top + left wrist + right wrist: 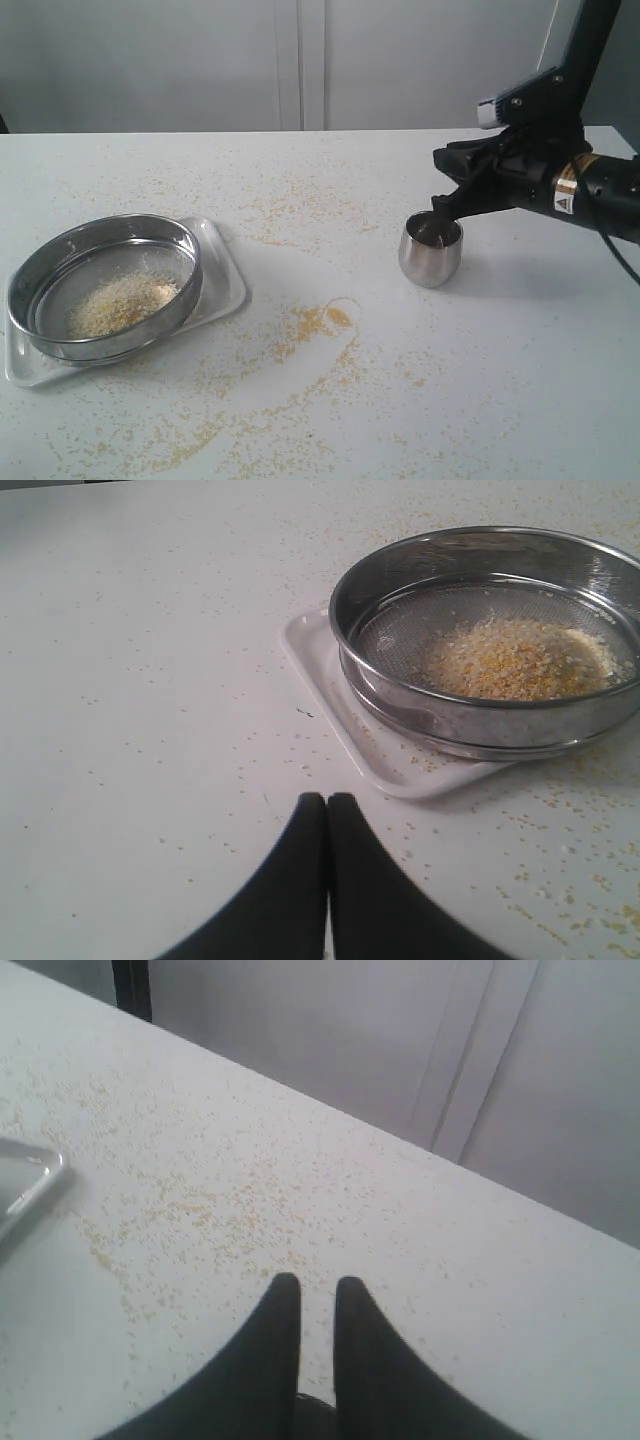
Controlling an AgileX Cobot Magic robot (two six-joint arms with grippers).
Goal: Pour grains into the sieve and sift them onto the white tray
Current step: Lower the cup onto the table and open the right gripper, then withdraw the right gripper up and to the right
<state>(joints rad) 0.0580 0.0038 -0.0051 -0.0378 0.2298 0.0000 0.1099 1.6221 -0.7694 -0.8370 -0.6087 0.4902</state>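
The sieve [190, 290] rests on the white tray [225, 285] at the table's left, with a heap of yellow-beige grains [122, 302] on its mesh. The left wrist view shows the same sieve [480, 725], grains [515, 660] and tray [330, 690], with my left gripper [327, 798] shut and empty a short way off. On the right a small steel cup [430, 262] stands upright on the table. My right gripper [440, 212] sits at its rim. Its fingers are nearly together [311, 1282], and a dark curved edge shows deep between them.
Loose grains are scattered across the table, thickest in a golden patch [310, 322] between tray and cup and along the front. A tray corner [30, 1185] shows in the right wrist view. A pale wall stands behind the table's far edge.
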